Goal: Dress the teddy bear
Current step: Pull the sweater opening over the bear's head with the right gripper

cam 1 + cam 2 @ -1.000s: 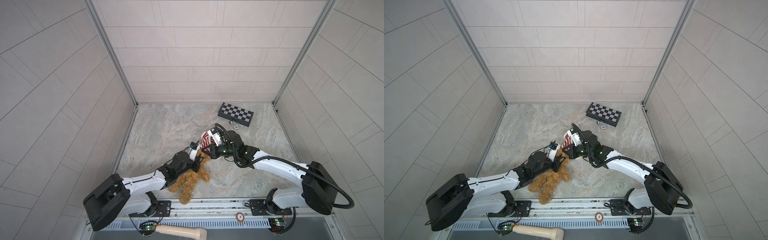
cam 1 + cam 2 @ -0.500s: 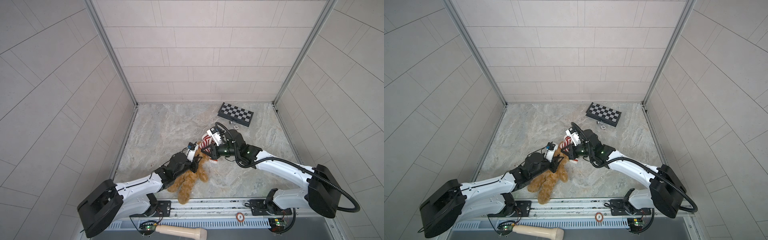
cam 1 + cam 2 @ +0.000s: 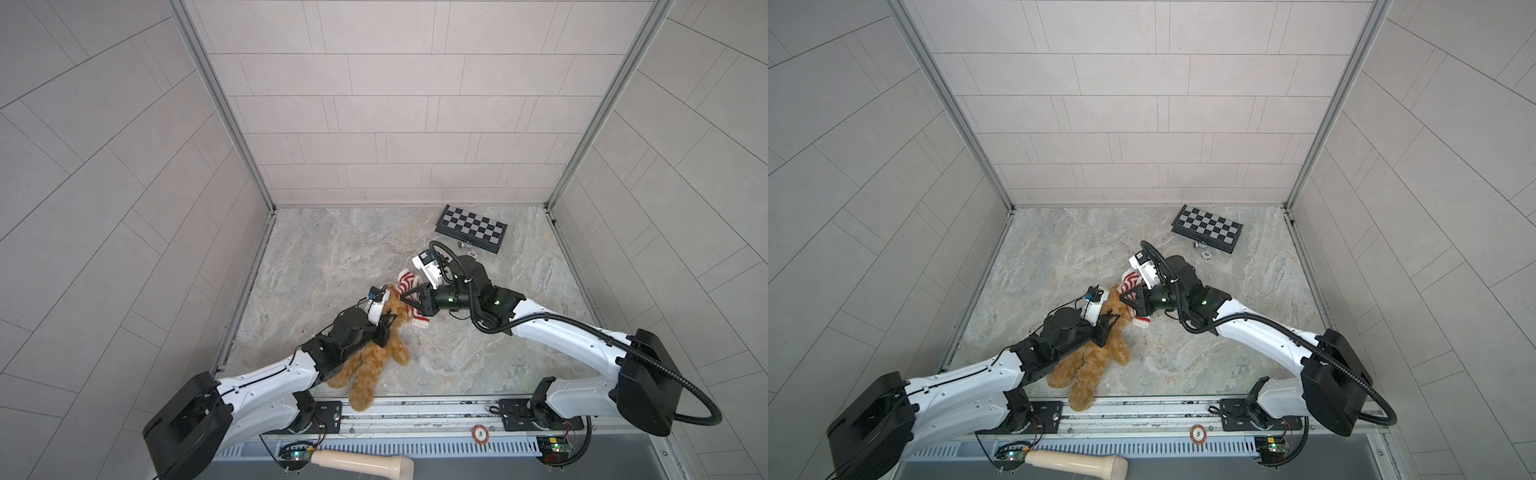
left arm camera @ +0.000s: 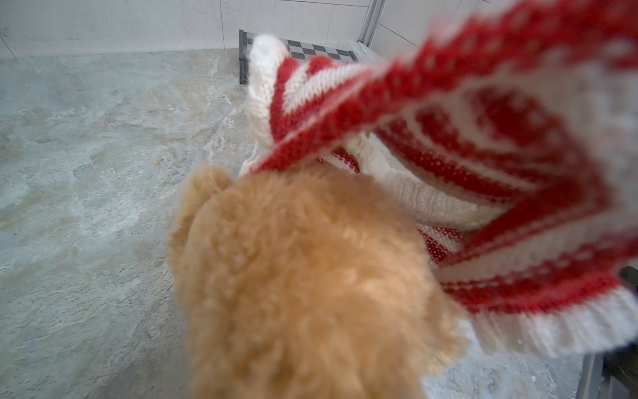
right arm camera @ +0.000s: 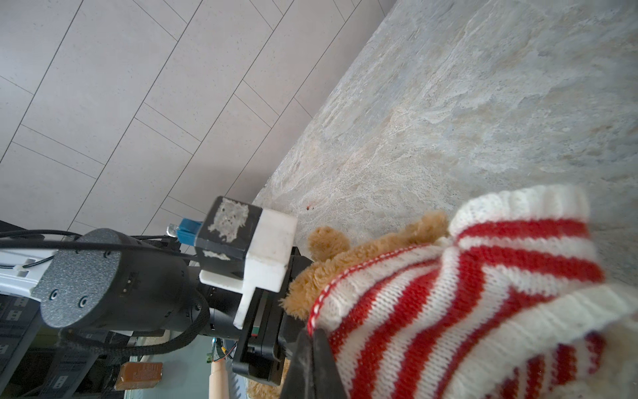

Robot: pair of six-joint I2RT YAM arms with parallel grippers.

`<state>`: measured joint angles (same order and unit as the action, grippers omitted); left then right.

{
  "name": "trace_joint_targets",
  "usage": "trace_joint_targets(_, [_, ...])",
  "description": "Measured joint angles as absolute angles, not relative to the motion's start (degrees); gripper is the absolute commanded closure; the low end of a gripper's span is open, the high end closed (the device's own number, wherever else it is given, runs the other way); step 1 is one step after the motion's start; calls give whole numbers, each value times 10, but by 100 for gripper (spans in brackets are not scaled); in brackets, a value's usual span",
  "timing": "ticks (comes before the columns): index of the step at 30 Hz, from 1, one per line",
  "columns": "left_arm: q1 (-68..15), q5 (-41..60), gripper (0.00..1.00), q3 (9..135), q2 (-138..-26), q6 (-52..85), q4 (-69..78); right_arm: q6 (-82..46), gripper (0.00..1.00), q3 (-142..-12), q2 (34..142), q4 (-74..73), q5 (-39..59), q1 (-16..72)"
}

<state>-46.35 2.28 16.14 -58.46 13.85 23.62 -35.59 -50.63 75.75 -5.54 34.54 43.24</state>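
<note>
The bear (image 3: 374, 361) is shaggy golden-brown plush, matt and fuzzy. The sweater (image 5: 466, 293) is chunky red-and-white knit with ribbed white cuffs. The bench (image 3: 332, 249) looks like veined grey-beige stone, smooth and dull. The walls (image 3: 374, 104) are pale matt tile-look panels, joined by dull metal corner strips (image 3: 224, 108). The arms (image 3: 561, 338) have smooth white plastic shells, slightly glossy, and matt black joints. The chessboard (image 3: 471, 227) has a satin checkered face. The handle (image 3: 361, 461) looks like pale bare wood.
</note>
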Motion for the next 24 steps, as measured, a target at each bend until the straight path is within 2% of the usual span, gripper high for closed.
trace_joint_targets(24, [-463, 63, 100, 154, -584, 130, 261, -352, 99, -543, 801, -46, 362, 440])
